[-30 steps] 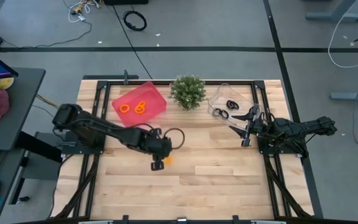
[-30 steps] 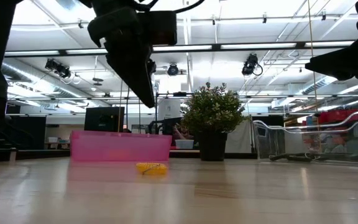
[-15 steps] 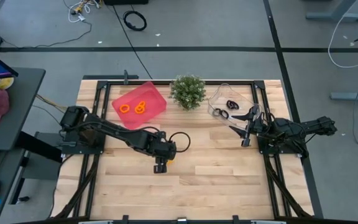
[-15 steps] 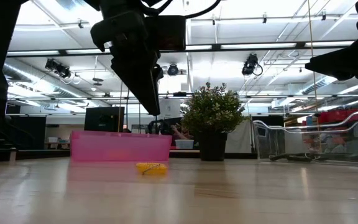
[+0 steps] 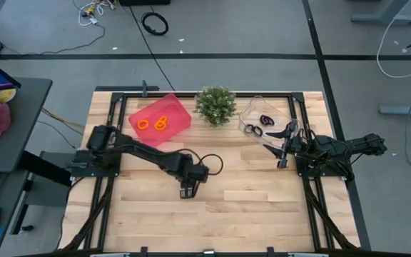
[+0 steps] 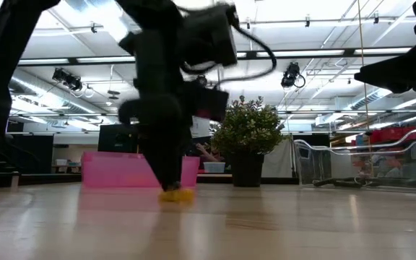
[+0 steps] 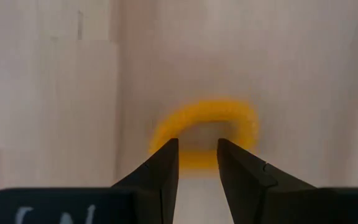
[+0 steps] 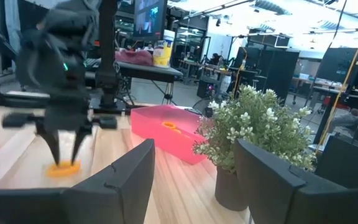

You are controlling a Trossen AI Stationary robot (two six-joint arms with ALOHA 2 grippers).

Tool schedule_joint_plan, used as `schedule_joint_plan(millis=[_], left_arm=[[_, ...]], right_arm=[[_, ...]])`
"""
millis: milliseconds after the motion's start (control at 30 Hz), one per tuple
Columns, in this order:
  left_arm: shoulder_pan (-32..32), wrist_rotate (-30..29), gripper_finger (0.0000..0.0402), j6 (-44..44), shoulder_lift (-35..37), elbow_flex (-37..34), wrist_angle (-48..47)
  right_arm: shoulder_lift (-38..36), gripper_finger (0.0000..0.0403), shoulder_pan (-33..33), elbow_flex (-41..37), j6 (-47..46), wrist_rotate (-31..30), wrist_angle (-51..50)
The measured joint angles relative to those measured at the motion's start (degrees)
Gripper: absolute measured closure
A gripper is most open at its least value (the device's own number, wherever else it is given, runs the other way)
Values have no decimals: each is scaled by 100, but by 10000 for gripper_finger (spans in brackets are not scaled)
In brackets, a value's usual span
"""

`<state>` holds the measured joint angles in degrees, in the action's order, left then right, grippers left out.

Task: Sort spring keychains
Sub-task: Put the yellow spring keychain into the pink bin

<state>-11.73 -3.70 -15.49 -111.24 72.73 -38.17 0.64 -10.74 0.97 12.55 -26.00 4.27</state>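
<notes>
One orange spring keychain point(image 6: 175, 194) lies flat on the wood near the table's middle, and shows as a ring point(image 7: 244, 121) in the left wrist view. My left gripper point(image 7: 197, 144) is down at the table over it, pointing down and narrowly open. Both fingertips show within the ring's outline. In the high view the left gripper point(image 5: 186, 191) hides the ring. My right gripper point(image 5: 277, 148) waits open, raised beside the clear bin point(image 5: 251, 109). Two orange keychains point(image 5: 161, 125) lie in the pink bin point(image 5: 177, 108). Black keychains point(image 5: 266, 120) lie in the clear bin. My left gripper comes from above, pointing down, with its fingers point(image 7: 160, 165) toward either end of the ring. A gap shows between them. I cannot tell whether a finger touches the ring, which lies flat on the table.
A green potted plant point(image 5: 215, 104) stands between the two bins at the far edge. A black frame rail point(image 5: 191, 93) borders the table. Bare wood point(image 5: 248, 207) spreads over the near half. The room with desks and monitors lies beyond.
My left gripper has come down from well above the table to the tabletop, shifting slightly toward the right edge, and now stands over the orange keychain. The keychain has stayed where it lay. The right arm has kept still.
</notes>
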Motion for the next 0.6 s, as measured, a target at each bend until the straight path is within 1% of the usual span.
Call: schedule_joint_plan(millis=[67,233,433,500,533,600], left_arm=[[144,101,287,29,-220,28,69],[455,641,287,-28,-482,49,18],[498,614,289,39,-436,26,38],[468,580,303,259,-429,24,21],[435,589,316,377,-429,24,-5],[396,606,357,606,-428,26,-103]], right_arm=[[0,180,0,0,-1,-5,-26],[0,180,-1,0,0,-1,-24],[0,180,0,0,0,-4,-26],[0,180,0,0,0,-4,-26],[0,180,-2,0,0,-4,-26],[0,180,0,0,0,-4,-26]])
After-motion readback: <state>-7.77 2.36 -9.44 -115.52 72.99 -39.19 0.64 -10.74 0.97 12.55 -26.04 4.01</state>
